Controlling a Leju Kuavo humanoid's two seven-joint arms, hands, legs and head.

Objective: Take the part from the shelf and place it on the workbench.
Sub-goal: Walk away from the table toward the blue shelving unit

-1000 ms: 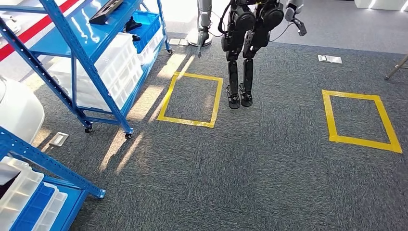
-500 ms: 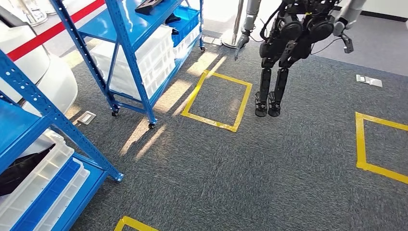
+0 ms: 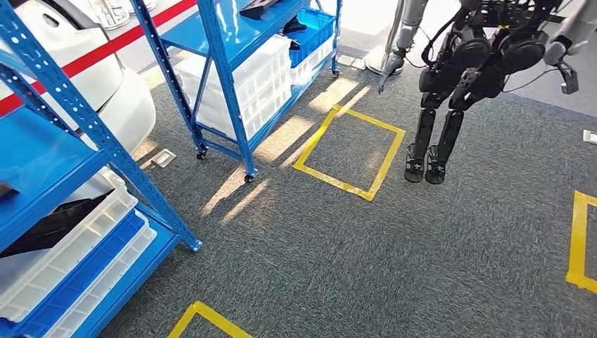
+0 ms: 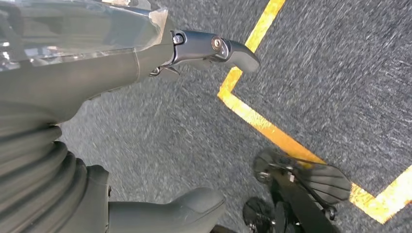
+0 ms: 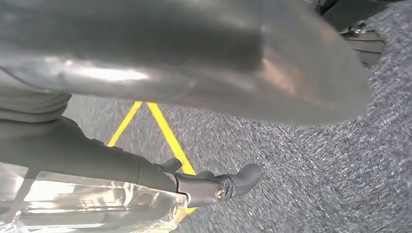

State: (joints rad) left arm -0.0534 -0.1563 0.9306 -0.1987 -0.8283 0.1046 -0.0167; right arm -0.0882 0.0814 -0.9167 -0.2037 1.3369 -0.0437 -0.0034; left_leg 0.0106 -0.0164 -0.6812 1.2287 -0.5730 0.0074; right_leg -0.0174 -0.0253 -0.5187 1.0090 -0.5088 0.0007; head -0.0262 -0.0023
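Note:
A dark flat part [image 3: 51,225] lies in a white bin [image 3: 67,257] on the low level of the near blue shelf [image 3: 105,151], at the left of the head view. Another dark part [image 3: 259,7] lies on the top level of the farther blue shelf [image 3: 227,77]. My left hand [image 4: 145,58] hangs over the grey carpet; its dark fingers [image 4: 218,47] are stretched out, the thumb [image 4: 187,208] is well apart, and nothing is between them. My right hand [image 5: 121,170] also hangs above the carpet with its fingers [image 5: 221,187] extended and nothing in them.
Another humanoid robot [image 3: 464,70] hangs with its feet on the carpet at the upper right. Yellow tape squares [image 3: 348,148] mark the floor, and one corner [image 3: 204,317] lies close in front. A large white rounded body [image 3: 112,91] stands behind the shelves. White and blue bins fill the farther shelf.
The camera has swung left: the whole scene has slid right, and the near shelf with its bins has come further into view. Neither hand has taken hold of anything.

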